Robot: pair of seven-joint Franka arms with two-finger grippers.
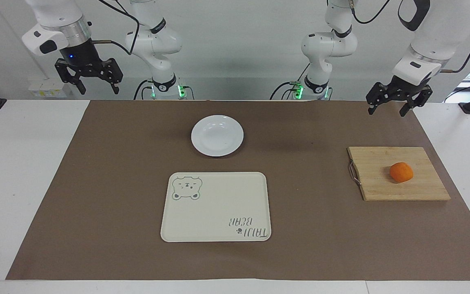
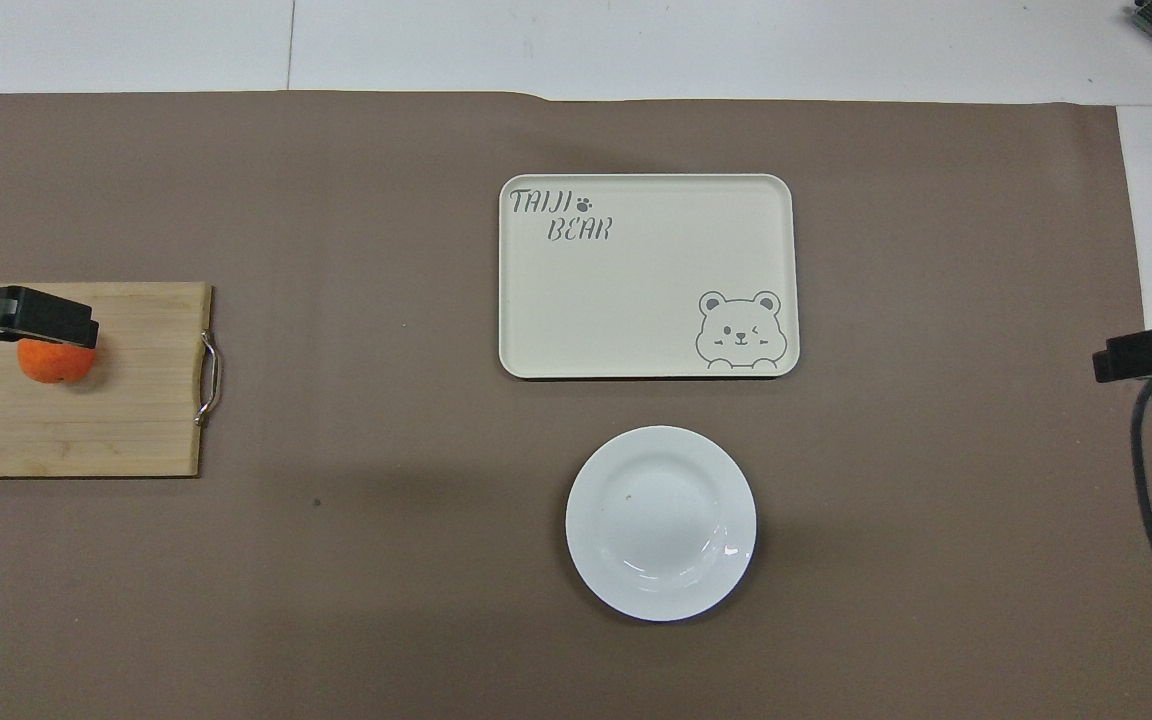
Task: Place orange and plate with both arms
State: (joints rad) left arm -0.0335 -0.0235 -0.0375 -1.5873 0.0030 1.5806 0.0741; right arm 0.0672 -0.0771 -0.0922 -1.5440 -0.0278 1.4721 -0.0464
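nearest the facing camera lay the cream tray (image 1: 216,207), a rectangular one with a bear drawing in one corner and lettering in the other, flat on the brown paper sheet (image 1: 96,196) that covered the middle of the white bench (image 1: 23,183).

going across the facing view from its left: the right pincer (image 1: 98,87) hung in the air at the right arm's end of the bench, about midway along the brown sheet's side. its two fingers stood apart and nothing was between them. it was well apart from every object.

next came the plate (image 1: 217,135), round, white and glossy, resting on the sheet nearer to the robots than the tray, close to it but not touching. nothing lay in the plate.

toward the left arm's end of the bench a wooden cutting board (image 1: 398,173) with a metal handle (image 1: 353,172) on its tray-facing edge lay on the sheet. the orange (image 1: 401,172) sat on the board, roughly in its middle, well apart from the plate and the tray.

last, the left pincer (image 1: 388,109) hung over the sheet at the left arm's end, above and clear of the board. its fingers were spread as well and held nothing. in the overhead view one of its fingers (image 2: 31,317) overlapped the orange (image 2: 54,362), but the facing view showed it raised well above the fruit.
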